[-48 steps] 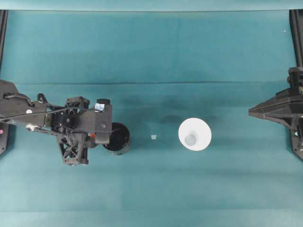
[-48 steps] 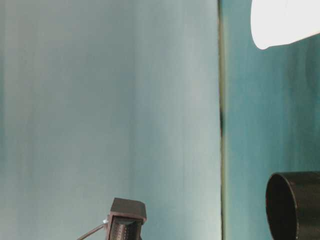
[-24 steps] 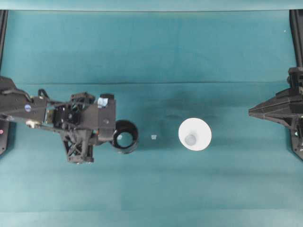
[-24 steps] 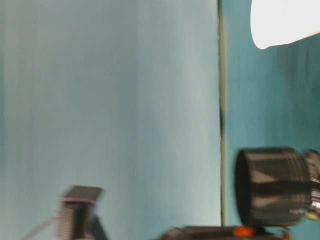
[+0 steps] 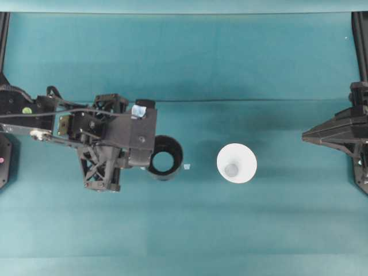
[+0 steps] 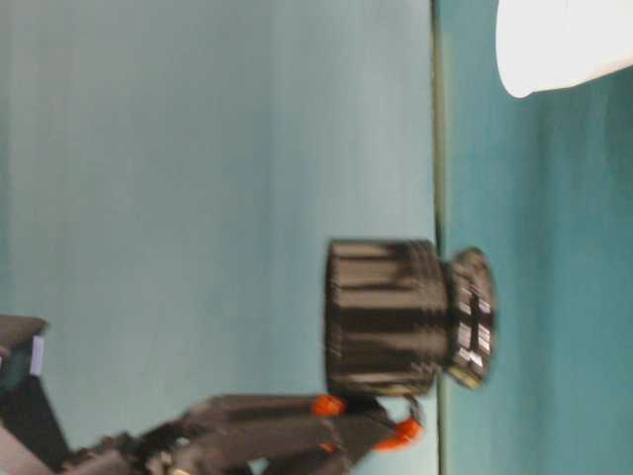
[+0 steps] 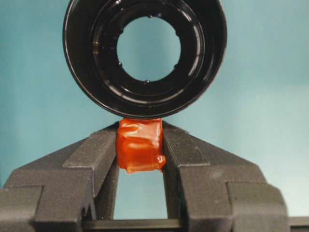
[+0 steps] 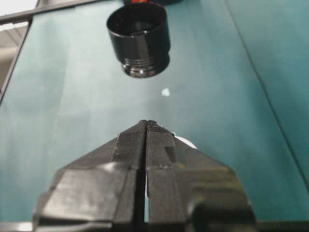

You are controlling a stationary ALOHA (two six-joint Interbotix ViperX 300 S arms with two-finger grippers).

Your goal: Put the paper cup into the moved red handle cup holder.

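Observation:
The red handle cup holder (image 5: 165, 165) is a glossy black cylinder, held in the air above the teal table. My left gripper (image 7: 140, 145) is shut on its orange-red handle tab (image 7: 140, 151). The table-level view shows the red handle cup holder (image 6: 396, 317) clear of the table top, its tab (image 6: 327, 405) in the left gripper's black fingers (image 6: 267, 426). The white paper cup (image 5: 236, 163) stands on the table to the holder's right; its side (image 6: 559, 45) also shows at table level. My right gripper (image 8: 146, 126) is shut and empty at the right table edge (image 5: 333, 133).
A small pale scrap (image 5: 187, 167) lies on the cloth between holder and cup, also visible as a speck (image 8: 165, 92) from the right wrist. Black frame rails (image 5: 360, 40) run along both sides of the teal cloth (image 5: 190, 230).
My left gripper has lifted the holder off the table and carried it to the right, towards the paper cup. The paper cup and right arm have stayed still.

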